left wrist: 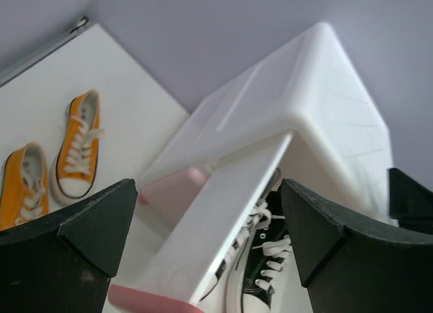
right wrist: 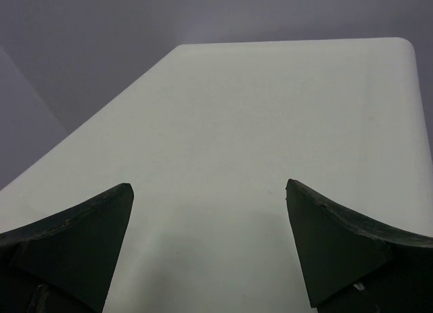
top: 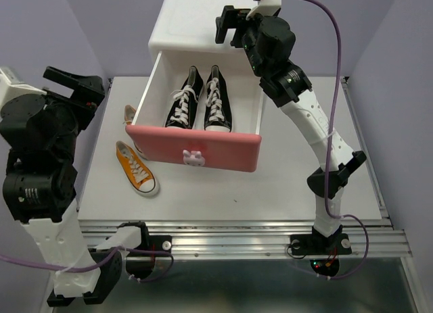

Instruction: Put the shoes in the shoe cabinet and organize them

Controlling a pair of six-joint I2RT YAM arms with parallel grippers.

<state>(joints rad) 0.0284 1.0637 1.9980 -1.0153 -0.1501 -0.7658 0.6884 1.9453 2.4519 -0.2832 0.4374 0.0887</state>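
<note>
The white shoe cabinet (top: pixel 193 22) stands at the back, its upper drawer pulled out, with a dark pink front (top: pixel 162 142) and a bunny knob (top: pixel 194 157). The black pair (top: pixel 184 102) (top: pixel 218 100) lies side by side in the drawer, toes toward the front. One orange shoe (top: pixel 136 167) lies on the table left of the drawer. The other (top: pixel 129 113) shows partly behind the drawer's left wall. My left gripper (top: pixel 80 88) is open and empty, raised at the left; its view shows both orange shoes (left wrist: pixel 78 147) (left wrist: pixel 24 191). My right gripper (top: pixel 229 26) is open and empty above the cabinet top (right wrist: pixel 270 124).
The white table (top: pixel 291 178) runs to a metal rail (top: pixel 237 225) at the near edge. Purple walls (top: pixel 67 22) close in behind and beside. The paler lower drawer front (left wrist: pixel 172 191) shows under the open drawer's side wall (left wrist: pixel 223 218).
</note>
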